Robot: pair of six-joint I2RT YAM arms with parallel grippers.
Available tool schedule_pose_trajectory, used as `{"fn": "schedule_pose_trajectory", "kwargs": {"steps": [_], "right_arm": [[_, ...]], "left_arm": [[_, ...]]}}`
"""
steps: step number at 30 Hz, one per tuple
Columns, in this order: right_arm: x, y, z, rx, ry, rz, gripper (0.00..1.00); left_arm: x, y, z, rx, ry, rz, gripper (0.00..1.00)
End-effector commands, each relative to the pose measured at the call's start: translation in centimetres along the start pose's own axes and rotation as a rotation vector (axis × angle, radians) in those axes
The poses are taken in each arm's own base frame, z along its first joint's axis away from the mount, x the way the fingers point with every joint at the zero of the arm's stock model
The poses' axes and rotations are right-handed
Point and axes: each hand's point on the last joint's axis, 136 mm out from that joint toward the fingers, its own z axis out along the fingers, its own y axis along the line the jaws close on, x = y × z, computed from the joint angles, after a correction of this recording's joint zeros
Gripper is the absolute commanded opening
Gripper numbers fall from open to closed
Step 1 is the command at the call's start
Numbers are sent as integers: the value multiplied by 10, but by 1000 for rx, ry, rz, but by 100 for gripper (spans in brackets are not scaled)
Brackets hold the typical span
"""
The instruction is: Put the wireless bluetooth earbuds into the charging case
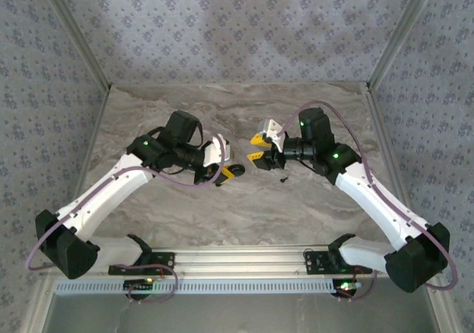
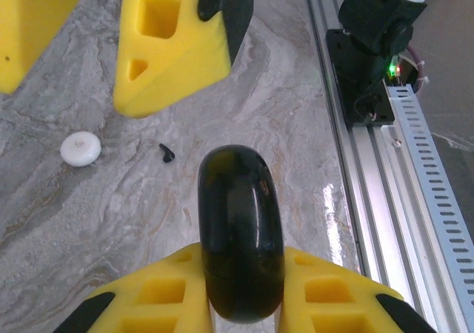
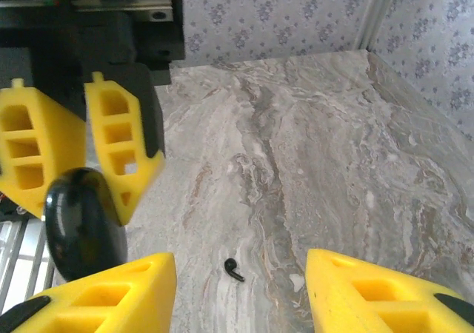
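Observation:
A black rounded charging case [image 2: 241, 237] is held edge-on, with my left gripper [image 2: 241, 263] shut on its lower part. In the top view that case [image 1: 236, 172] hangs just over the table's middle, in front of the left gripper [image 1: 224, 173]. One tiny black earbud [image 3: 234, 268] lies on the marble between the spread fingers of my right gripper [image 3: 241, 292], which is open and holds nothing. The same earbud [image 2: 167, 152] lies below the right gripper's yellow fingers [image 2: 174, 52]. The right gripper [image 1: 258, 149] faces the left one closely.
A small white round disc [image 2: 81, 149] rests on the marble left of the earbud. The aluminium rail [image 2: 385, 200] and arm bases run along the near edge. Patterned walls [image 1: 237, 29] enclose the table on the far and side edges.

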Motion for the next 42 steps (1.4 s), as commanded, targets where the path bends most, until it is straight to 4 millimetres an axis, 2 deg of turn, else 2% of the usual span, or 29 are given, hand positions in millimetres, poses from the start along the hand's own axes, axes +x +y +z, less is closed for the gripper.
{"fn": "schedule_pose_trajectory", "kwargs": {"steps": [1, 9, 20, 26, 32, 34, 37, 42], "right_arm": [[-16, 0, -11, 11, -76, 17, 53], [-17, 40, -14, -144, -107, -64, 58], [-20, 47, 4, -243, -95, -58, 58], [-20, 50, 9, -283, -96, -47, 47], [-22, 53, 8, -307, -104, -51, 19], [-22, 53, 6, -304, -104, -55, 13], [-22, 52, 3, -294, -106, -62, 12], [-22, 50, 1, -278, -109, -69, 12]], "left_arm": [[-10, -4, -4, 11, -67, 6, 21], [-17, 3, -9, 26, -170, -29, 21], [-24, -3, -12, 52, -212, -16, 21], [-26, -5, -13, 57, -224, -14, 21], [-25, -4, -13, 52, -221, -19, 21], [-24, -2, -12, 48, -218, -24, 27], [-22, -1, -11, 41, -214, -35, 41], [-22, -1, -12, 34, -219, -37, 44]]}}
